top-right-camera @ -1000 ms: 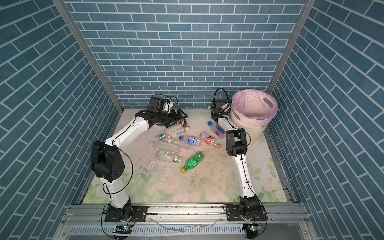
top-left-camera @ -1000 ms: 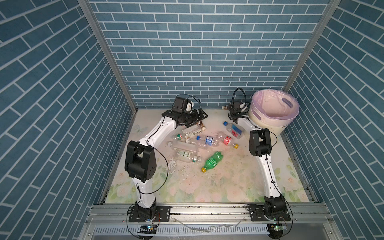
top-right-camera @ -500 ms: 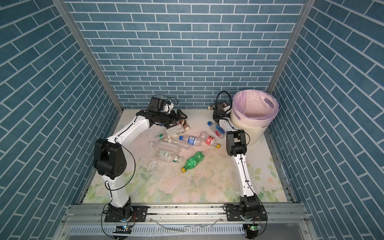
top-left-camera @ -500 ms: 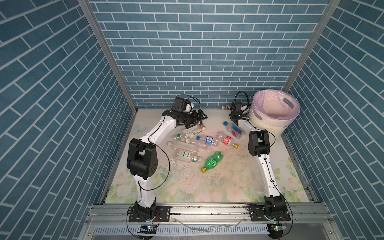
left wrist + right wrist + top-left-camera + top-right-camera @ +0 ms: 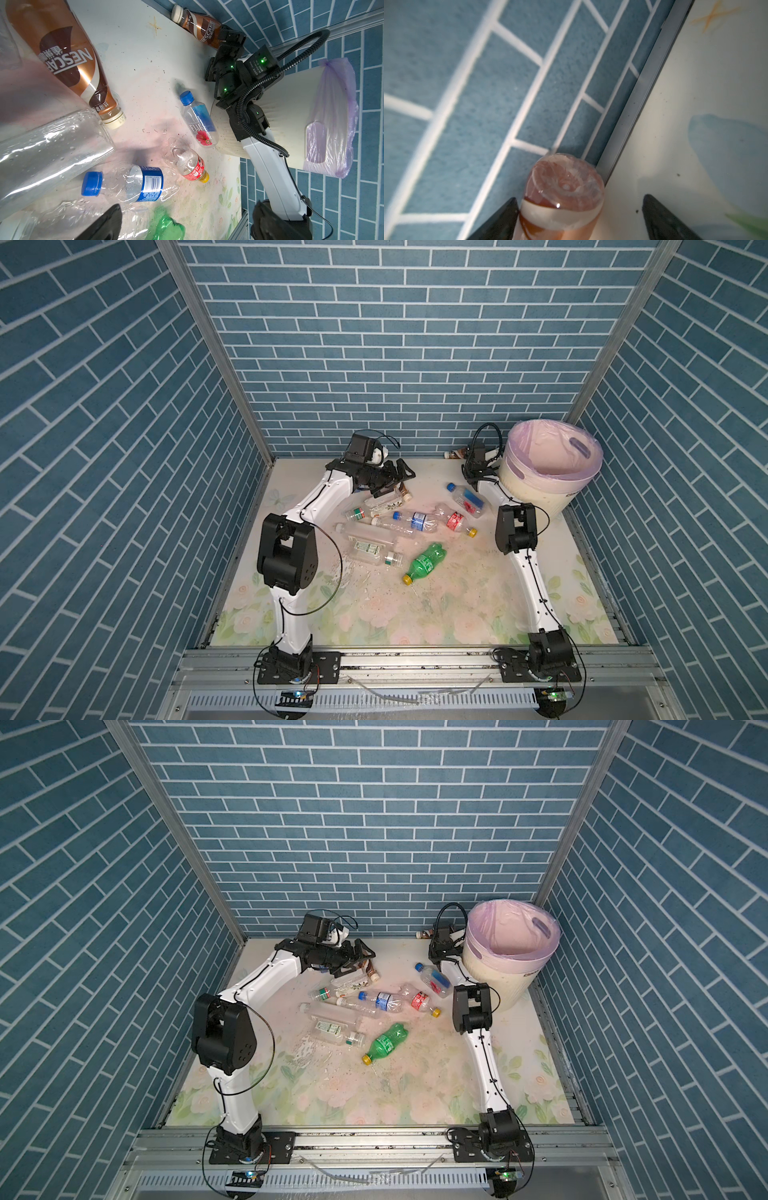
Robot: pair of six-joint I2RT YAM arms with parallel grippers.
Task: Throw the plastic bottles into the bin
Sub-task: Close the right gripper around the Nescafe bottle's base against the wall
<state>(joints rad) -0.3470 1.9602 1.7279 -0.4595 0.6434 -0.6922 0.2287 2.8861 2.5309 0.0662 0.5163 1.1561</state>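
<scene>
Reaching from the front rail, the right arm point(image 5: 528, 580) leans back, bends at its black elbow and stretches down to the back wall point(image 5: 395, 364), just beside the bin point(image 5: 532, 493). The right jaws stand apart around the bottom end of a brown bottle point(image 5: 562, 216) that lies on its side along the wall. One finger point(image 5: 504, 220) is right against the bottle. The other has a gap next to it, so the bottle is not squeezed.

The left arm point(image 5: 320, 498) comes up from the front rail too, folds at its big elbow and reaches to the middle of the back, with its wrist turned sideways. The left jaws are spread wide and hold nothing. They hang well above a second brown bottle point(image 5: 62, 56) at the edge of the heap.

Both brown bottles say NESCAFE in white letters. A blue-cap bottle point(image 5: 199, 122) says FIJI and has a red flower on it. Near it lie a blue-label bottle point(image 5: 145, 185), a red-label bottle point(image 5: 193, 166) with a yellow cap, and a green bottle point(image 5: 426, 564) with a yellow cap. All of them lie on the flowery tabletop point(image 5: 457, 614). The bin stands in the back right corner with a pale purple bag point(image 5: 552, 456) in it.
</scene>
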